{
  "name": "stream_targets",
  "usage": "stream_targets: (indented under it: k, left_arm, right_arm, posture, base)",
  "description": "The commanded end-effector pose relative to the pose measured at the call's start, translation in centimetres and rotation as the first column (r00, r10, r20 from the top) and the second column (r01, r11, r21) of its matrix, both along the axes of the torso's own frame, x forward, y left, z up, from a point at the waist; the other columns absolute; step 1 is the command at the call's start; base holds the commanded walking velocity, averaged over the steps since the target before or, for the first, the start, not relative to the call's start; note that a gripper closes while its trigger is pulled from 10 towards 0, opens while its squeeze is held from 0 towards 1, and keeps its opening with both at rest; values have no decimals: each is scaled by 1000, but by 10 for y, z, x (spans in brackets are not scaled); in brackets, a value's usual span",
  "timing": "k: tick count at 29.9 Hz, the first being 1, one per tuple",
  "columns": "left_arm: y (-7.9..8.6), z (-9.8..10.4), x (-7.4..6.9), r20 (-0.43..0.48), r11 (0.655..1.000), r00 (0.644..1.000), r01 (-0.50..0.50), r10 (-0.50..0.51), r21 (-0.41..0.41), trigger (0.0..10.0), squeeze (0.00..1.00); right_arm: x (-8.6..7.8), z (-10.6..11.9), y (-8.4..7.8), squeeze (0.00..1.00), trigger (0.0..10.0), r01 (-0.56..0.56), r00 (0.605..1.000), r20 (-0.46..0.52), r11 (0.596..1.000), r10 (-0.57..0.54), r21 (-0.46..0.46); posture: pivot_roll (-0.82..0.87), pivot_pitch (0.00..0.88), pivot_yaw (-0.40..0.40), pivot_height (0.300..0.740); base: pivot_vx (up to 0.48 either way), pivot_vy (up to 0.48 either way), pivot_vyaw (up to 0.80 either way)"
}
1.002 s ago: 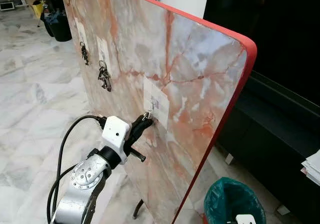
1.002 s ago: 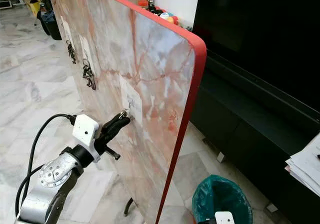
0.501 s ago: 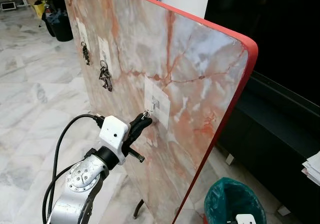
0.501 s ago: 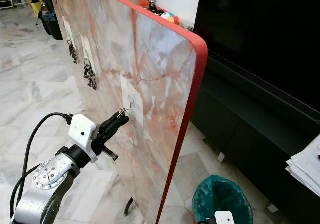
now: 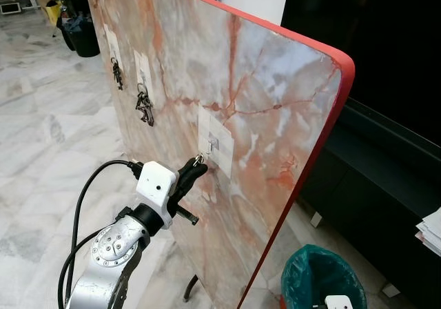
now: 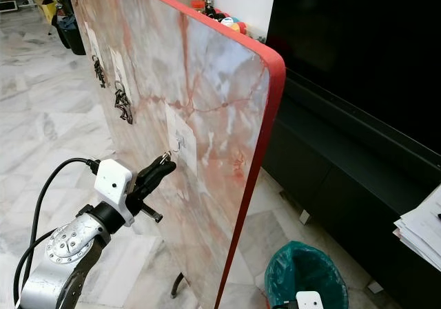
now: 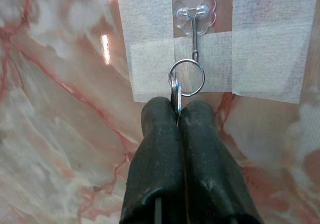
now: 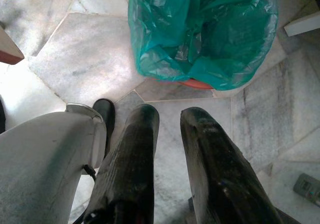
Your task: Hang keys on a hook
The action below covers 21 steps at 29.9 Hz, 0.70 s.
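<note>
I'm holding the left gripper [image 7: 178, 115] up at the marble board [image 5: 275, 88], its jaws pinching the key ring [image 7: 186, 77] so the ring sticks out past the tips. The ring is sitting right at the hook [image 7: 194, 21]. I'm hanging the right gripper [image 8: 172, 119] over the floor beside a green bin [image 8: 200, 29], jaws slightly spread.

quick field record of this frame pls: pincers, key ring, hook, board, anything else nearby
left pincer: shut on the key ring, raised to the board
key ring: pinched at its edge, just below the hook; whether it is threaded on cannot be told
hook: clear adhesive hook on a taped patch, metal stem pointing down
board: upright marble-pattern panel, red edge
other keys: two bunches hanging on hooks farther along the board
right pincer: open, hanging idle over the floor
bin: green liner, on the floor near the right pincer
</note>
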<state>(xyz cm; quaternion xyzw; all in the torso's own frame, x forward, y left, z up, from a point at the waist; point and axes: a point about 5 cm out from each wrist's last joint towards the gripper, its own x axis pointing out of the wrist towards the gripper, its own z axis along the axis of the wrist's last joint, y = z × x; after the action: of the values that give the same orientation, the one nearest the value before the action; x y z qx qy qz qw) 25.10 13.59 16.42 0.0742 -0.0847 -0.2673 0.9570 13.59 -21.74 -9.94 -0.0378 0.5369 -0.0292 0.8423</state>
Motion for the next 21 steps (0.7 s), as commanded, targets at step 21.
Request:
stream_targets:
  k: [21]
  left_arm:
    - [-9, 10, 7, 28, 1000, 1000, 13, -13, 12, 10000, 0]
  right_arm:
    - [0, 0, -1, 0, 10000, -1, 1000, 1, 1000, 1, -7]
  posture:
    - [-21, 0, -64, 740]
  base:
    - [0, 0, 0]
